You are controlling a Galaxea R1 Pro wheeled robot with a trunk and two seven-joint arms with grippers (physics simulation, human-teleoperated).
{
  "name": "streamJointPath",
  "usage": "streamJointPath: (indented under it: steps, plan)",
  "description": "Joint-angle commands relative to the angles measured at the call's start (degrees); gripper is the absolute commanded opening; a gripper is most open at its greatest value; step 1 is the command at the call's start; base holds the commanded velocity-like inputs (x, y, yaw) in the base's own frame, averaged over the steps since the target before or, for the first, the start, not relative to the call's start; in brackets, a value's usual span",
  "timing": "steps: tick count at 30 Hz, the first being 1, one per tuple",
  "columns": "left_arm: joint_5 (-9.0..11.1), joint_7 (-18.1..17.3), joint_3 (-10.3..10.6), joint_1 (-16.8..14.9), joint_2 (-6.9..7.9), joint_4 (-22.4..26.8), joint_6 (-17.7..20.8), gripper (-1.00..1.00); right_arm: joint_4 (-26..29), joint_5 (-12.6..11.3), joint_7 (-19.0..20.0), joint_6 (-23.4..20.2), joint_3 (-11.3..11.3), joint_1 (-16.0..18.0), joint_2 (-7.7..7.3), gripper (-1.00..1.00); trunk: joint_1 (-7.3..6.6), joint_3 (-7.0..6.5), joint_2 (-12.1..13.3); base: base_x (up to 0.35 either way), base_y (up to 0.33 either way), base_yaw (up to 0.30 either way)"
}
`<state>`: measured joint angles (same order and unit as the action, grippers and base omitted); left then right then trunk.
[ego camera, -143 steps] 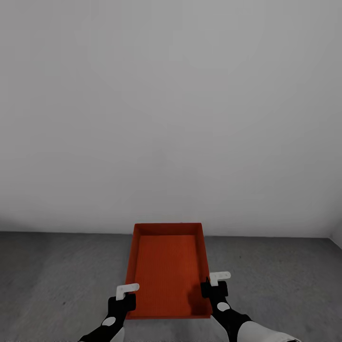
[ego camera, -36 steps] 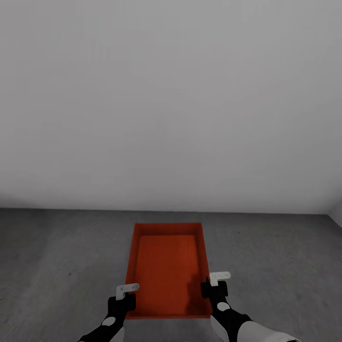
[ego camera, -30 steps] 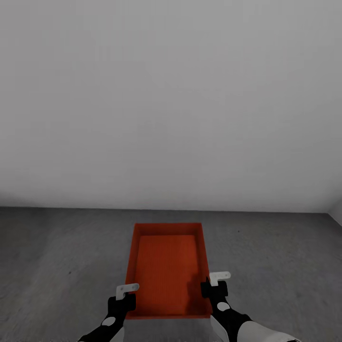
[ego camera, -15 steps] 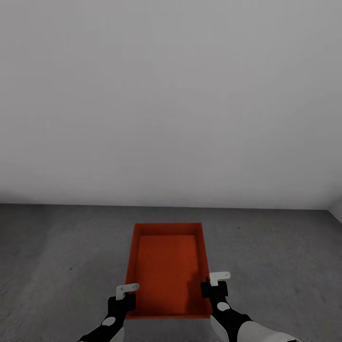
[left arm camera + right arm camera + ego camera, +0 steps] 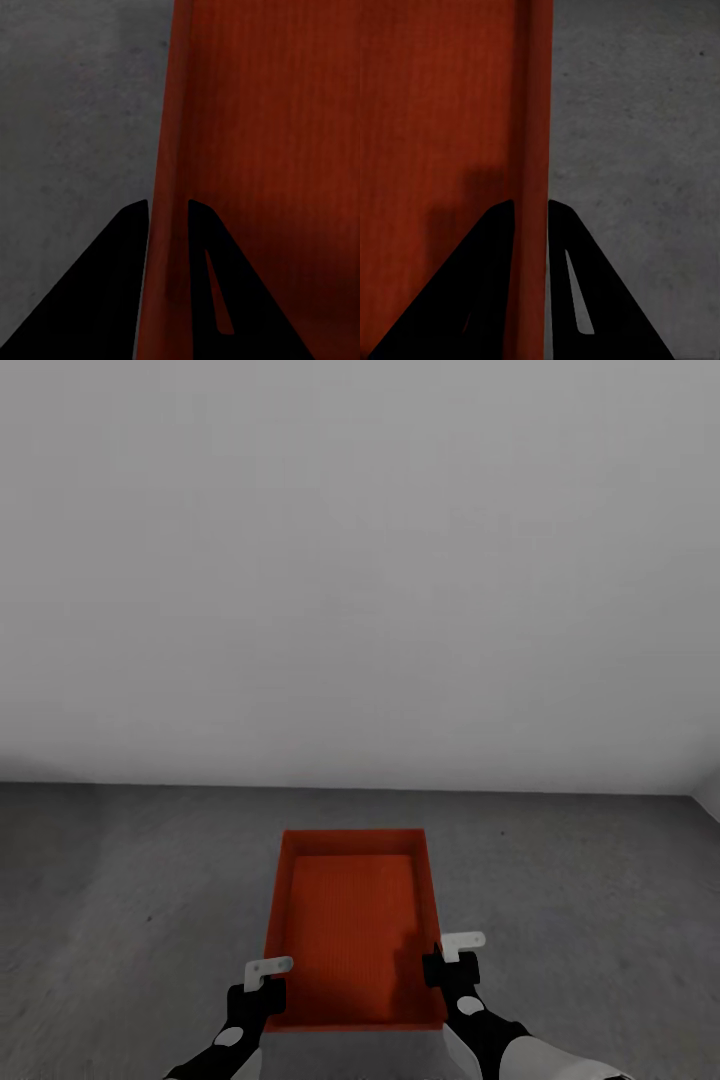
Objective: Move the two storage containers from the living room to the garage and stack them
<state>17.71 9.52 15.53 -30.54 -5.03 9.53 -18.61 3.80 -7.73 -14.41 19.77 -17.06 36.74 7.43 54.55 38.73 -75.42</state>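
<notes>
head looks down; wrists close, sharing the container walls.

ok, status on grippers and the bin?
Left gripper shut on container wall, right gripper likewise on opposite wall. Container empty, above grey floor. Nothing in the way.

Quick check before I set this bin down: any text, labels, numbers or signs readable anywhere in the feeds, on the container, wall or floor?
None: no readable text in any view.
The storage container has plain red-orange walls and a ribbed bottom, with no label or marking.
The white wall and the grey concrete floor carry no sign or number.
The left gripper and right gripper, each clamped on a side wall, show no brand or print.
</notes>
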Motion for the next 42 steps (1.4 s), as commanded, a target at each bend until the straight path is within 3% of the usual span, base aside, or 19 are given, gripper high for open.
streamJointPath:
  steps: [1,42]
  plan:
    - [0.22,1.65,-0.24,-0.04,0.02,0.05,-2.22,-1.0,-0.19,-0.62,1.73,-0.09,2.74,0.05,0.04,-1.0,0.0,0.14,-0.03,0.0,0.0,0.0]
    - [0.22,1.65,-0.23,-0.04,0.02,0.05,-2.22,-1.0,-0.19,-0.62,1.76,-0.09,2.74,0.06,0.03,-1.0,0.0,3.9,-0.03,0.0,0.0,0.0]
